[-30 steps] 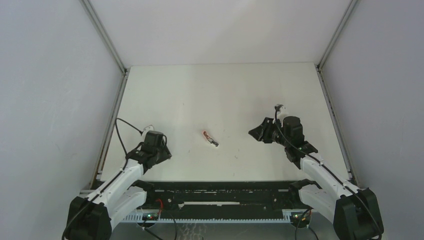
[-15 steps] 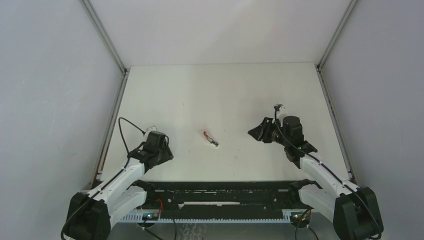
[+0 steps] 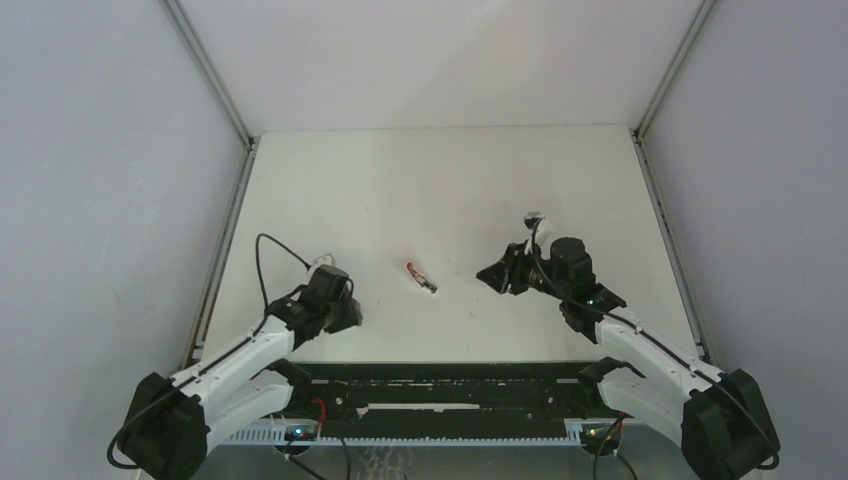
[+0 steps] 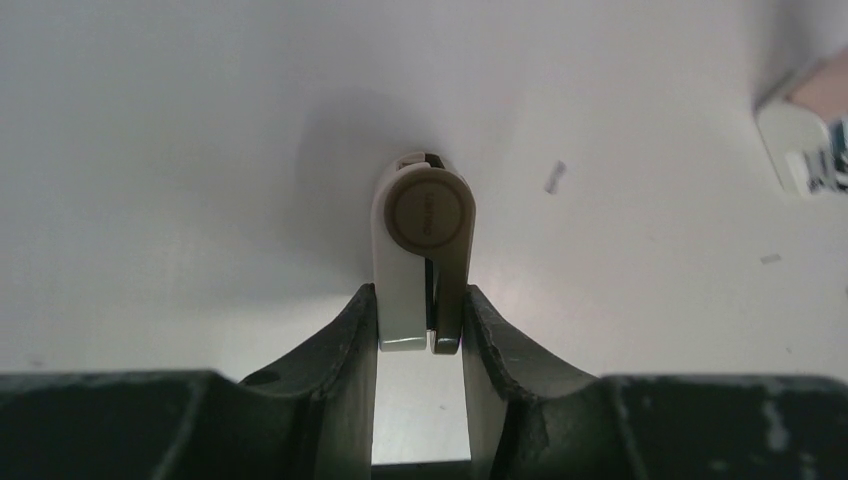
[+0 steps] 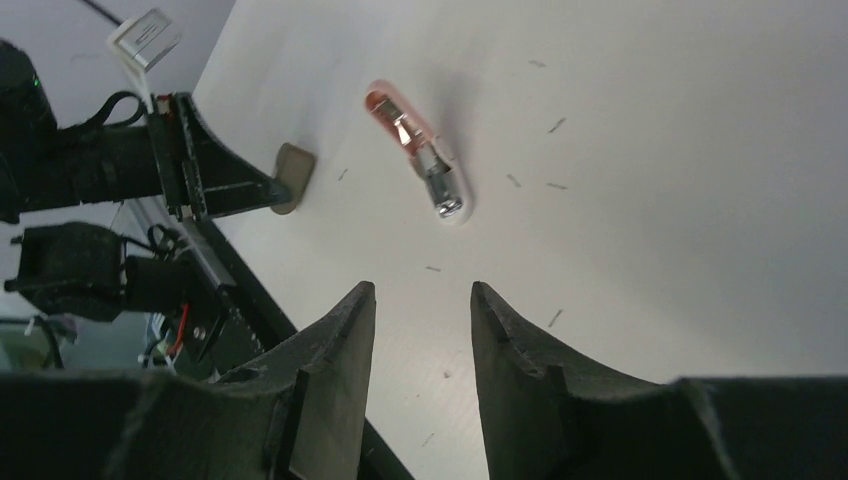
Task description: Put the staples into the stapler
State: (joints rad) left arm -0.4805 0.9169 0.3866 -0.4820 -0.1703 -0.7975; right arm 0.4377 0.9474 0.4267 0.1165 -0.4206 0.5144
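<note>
The stapler (image 3: 421, 278) is small, pink-red and has a dark metallic end. It lies flat on the white table between the two arms and shows up close in the right wrist view (image 5: 418, 152). A corner of the stapler (image 4: 805, 140) also shows at the edge of the left wrist view. My left gripper (image 4: 420, 295) is shut on a small pale-and-tan tool with a round tan end that sticks out past the fingertips. This left gripper (image 3: 350, 312) sits left of the stapler. My right gripper (image 5: 420, 288) is open and empty, right of the stapler (image 3: 490, 275).
Several tiny loose staples (image 5: 556, 125) are scattered on the table around the stapler. The black base rail (image 3: 430, 385) runs along the near edge. Grey walls with metal posts (image 3: 225, 230) close in the table's left, right and back sides.
My left arm has moved right toward the stapler and its jaws have narrowed onto the tool. My right gripper has shifted left, closer to the stapler. The stapler has not moved.
</note>
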